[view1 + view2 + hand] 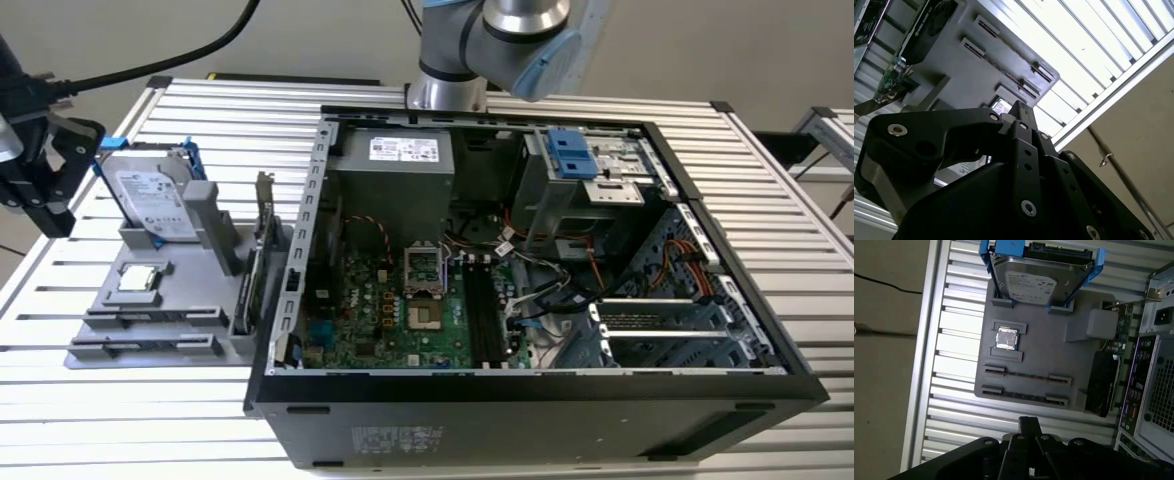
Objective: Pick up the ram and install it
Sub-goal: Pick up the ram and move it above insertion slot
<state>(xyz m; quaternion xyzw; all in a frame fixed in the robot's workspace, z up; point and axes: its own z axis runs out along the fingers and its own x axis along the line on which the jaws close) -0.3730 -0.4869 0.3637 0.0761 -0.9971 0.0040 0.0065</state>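
The ram (1028, 377), seemingly light, stiff and fragile, stands on edge in the tray (1054, 355), best pinched mid-length across its flat faces; the pincer (1029, 424) hangs closed, empty.

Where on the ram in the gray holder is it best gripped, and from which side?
Probably the top edge of the ram, near its middle, coming straight down from above. It stands on edge in the gray holder, its ends seated in slotted blocks, so only the upper edge and flat faces between them are free.
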